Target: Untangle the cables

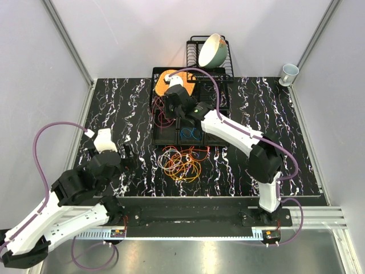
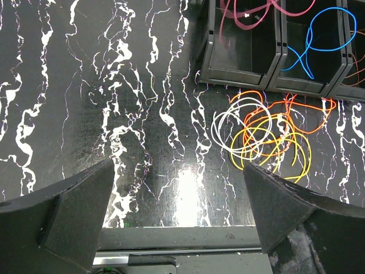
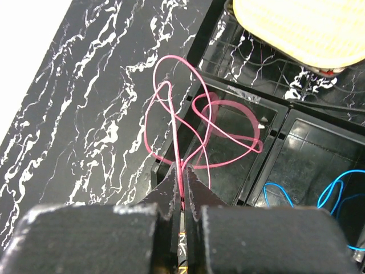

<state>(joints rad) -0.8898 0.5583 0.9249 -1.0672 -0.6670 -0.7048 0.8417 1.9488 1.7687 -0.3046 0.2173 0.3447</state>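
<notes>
Pinching red cable: right hand, fingers pressed together on one strand. Cable's loops dangle over left bin and its outer edge. Blue cable lies in middle bin. Left hand spread wide, holding nothing, above bare table, left of pile. Other cables, orange, yellow and white loops, lie tangled in one pile on table, just in front of bins, well apart from both hands.
</notes>
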